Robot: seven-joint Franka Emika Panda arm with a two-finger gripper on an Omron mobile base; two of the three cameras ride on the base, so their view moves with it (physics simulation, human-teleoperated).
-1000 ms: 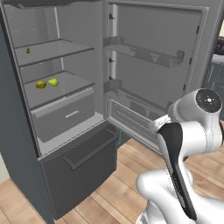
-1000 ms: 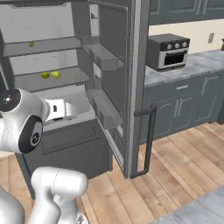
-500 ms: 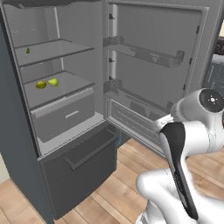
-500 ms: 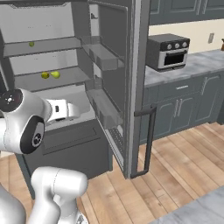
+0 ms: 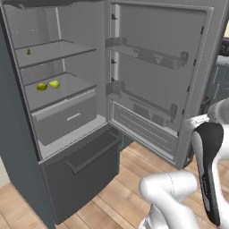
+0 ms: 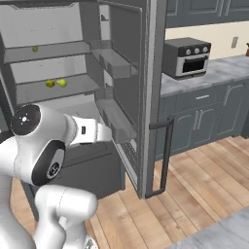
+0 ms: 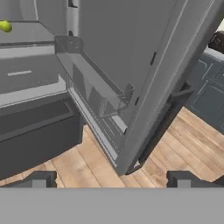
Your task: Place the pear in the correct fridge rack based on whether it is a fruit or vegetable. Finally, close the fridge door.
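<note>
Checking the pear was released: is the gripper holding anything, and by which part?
Nothing. The gripper is open and empty; the pear lies on the fridge rack.

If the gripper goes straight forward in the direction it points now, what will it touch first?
Most likely the open fridge door: the hand view, between the gripper fingertips, looks at the door's inner side and its lower bin. Depth is unclear, so this is a judgement.

Place: a kitchen in a home.
Fridge: a tall grey fridge [image 5: 27, 147] stands open, with shelves and fruit inside.
Oven: a small toaster oven [image 6: 187, 57] sits on a grey counter [image 6: 219, 73].
Cupboards: dark blue-grey cabinets [image 6: 209, 114] sit under it.
Floor: light wood planks [image 6: 194, 194].
</note>
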